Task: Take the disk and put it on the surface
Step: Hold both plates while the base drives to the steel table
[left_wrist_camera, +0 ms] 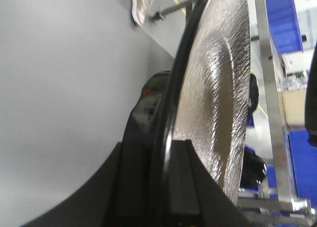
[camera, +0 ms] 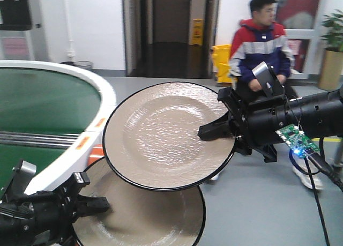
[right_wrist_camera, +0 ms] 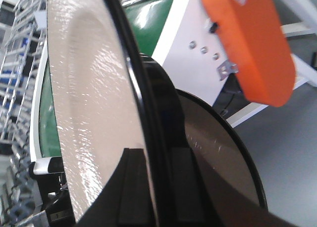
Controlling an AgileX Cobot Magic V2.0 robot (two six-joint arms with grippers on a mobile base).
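Two beige disks with black rims hang in the air, overlapping. The upper disk [camera: 169, 133] tilts toward the camera, and my right gripper [camera: 214, 131] is shut on its right rim. In the right wrist view the same disk [right_wrist_camera: 89, 88] sits edge-on between the jaws of the right gripper [right_wrist_camera: 158, 160]. The lower disk [camera: 144, 216] lies flatter under it, with my left gripper [camera: 99, 206] shut on its left rim. The left wrist view shows that rim of the lower disk [left_wrist_camera: 213, 103] clamped in the left gripper [left_wrist_camera: 166, 153]. The dark glossy tabletop is out of view.
The green ring conveyor [camera: 43, 101] with its white rim stands at the left, close beside both disks, with an orange bumper [right_wrist_camera: 247, 39] on its side. A seated person [camera: 262, 42] is behind the right arm. Grey floor [camera: 257, 203] lies below.
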